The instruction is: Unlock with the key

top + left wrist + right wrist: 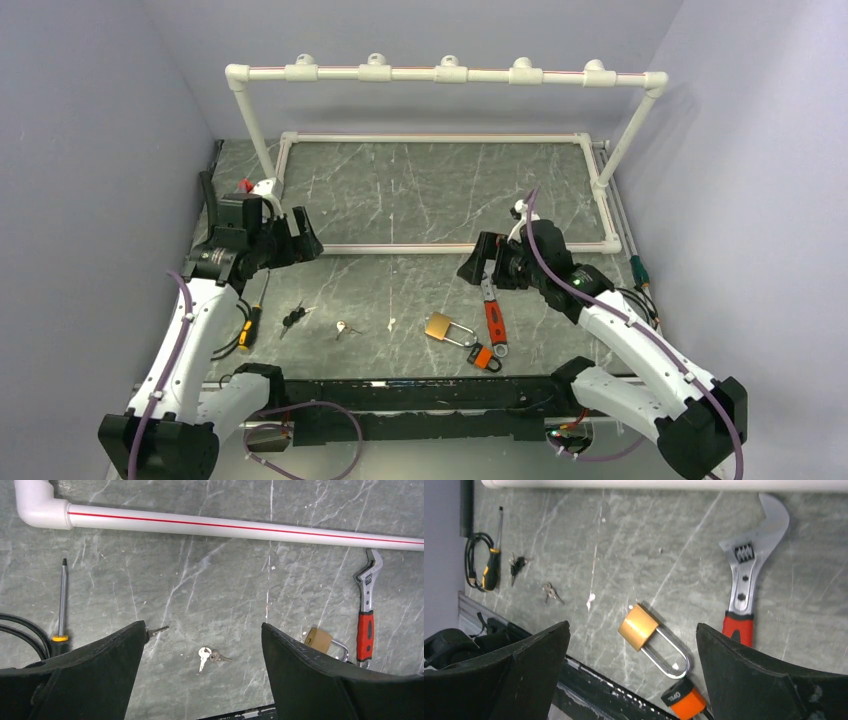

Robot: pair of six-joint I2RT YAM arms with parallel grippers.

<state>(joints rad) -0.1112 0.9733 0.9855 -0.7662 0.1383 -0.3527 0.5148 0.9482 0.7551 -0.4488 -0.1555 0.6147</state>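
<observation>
Small silver keys (206,655) are lying flat on the table (420,190), left of the brass padlock (639,626), as the left gripper (202,626) and right gripper (632,626) are hovering wide open, empty; thin metal risks slipping, or the darker keys (292,317) being grabbed instead.

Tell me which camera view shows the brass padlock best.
The right wrist view: the padlock lies large and whole, body and shackle both visible. The top external view shows it small; in the left wrist view a gripper finger partly hides it.

Padlock (318,639) half hidden by left tool (203,628); keys (210,656) tiny.
</observation>
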